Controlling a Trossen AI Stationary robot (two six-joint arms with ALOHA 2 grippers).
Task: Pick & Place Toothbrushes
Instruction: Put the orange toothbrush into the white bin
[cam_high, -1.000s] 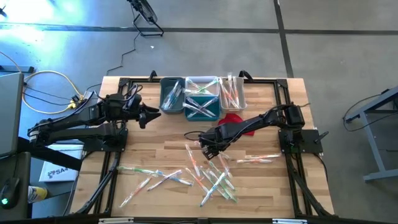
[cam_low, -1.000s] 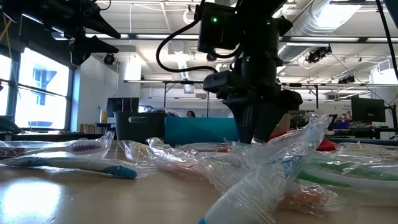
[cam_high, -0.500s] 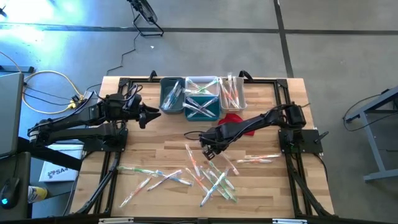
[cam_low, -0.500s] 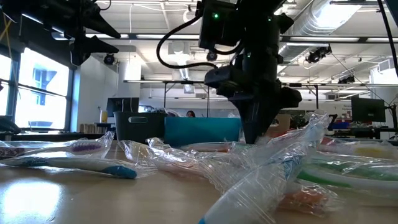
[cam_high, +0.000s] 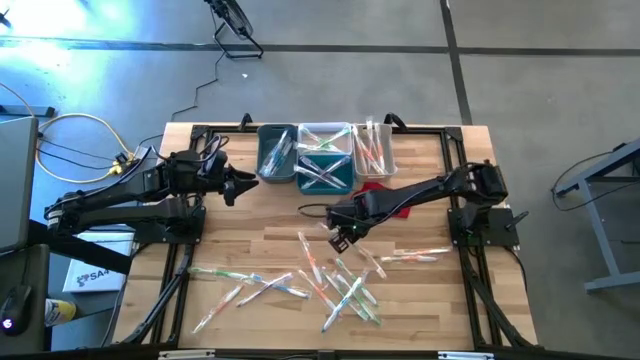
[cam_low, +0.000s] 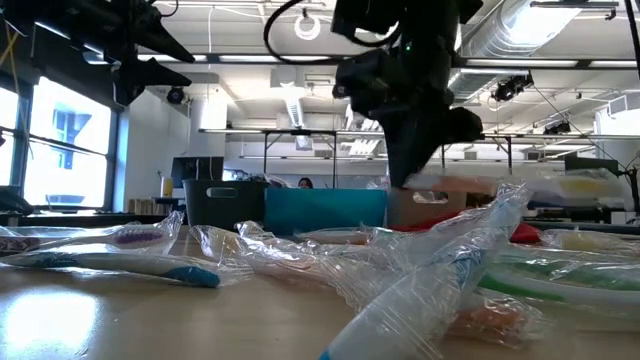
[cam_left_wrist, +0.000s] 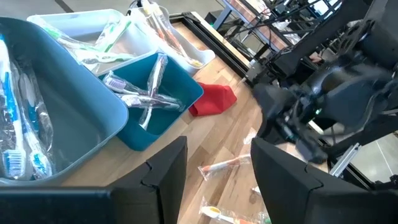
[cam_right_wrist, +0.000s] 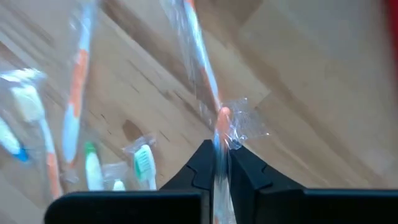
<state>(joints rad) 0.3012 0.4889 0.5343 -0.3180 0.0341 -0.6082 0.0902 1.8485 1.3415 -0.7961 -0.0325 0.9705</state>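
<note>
Wrapped toothbrushes (cam_high: 340, 285) lie scattered over the near middle of the wooden table. My right gripper (cam_high: 338, 238) hangs above the far edge of that scatter, pointing down. It is shut on one orange-handled toothbrush (cam_right_wrist: 202, 68) in a clear wrapper, which shows in the low view as a pale level band (cam_low: 480, 185). My left gripper (cam_high: 240, 186) waits open at the table's far left, beside the bins, with nothing between its fingers (cam_left_wrist: 165, 171). My right gripper pinches the orange toothbrush by one end of its handle and wrapper (cam_right_wrist: 221, 134) between its two fingers. The fingers come from above, pointing steeply down. The toothbrush sticks out sideways from the fingertips, about level and lifted off the table.
Several small bins holding toothbrushes stand at the far middle: a grey one (cam_high: 277, 152), a teal one (cam_high: 325, 172) and pale ones (cam_high: 372, 145). A red cloth (cam_high: 378, 190) lies just in front of them, under my right arm. More toothbrushes lie at the near left (cam_high: 240, 285).
My right gripper has shut on the orange toothbrush and then risen from the table. The toothbrush has come up with it and now hangs clear of the pile. The other toothbrushes have stayed where they lay.
</note>
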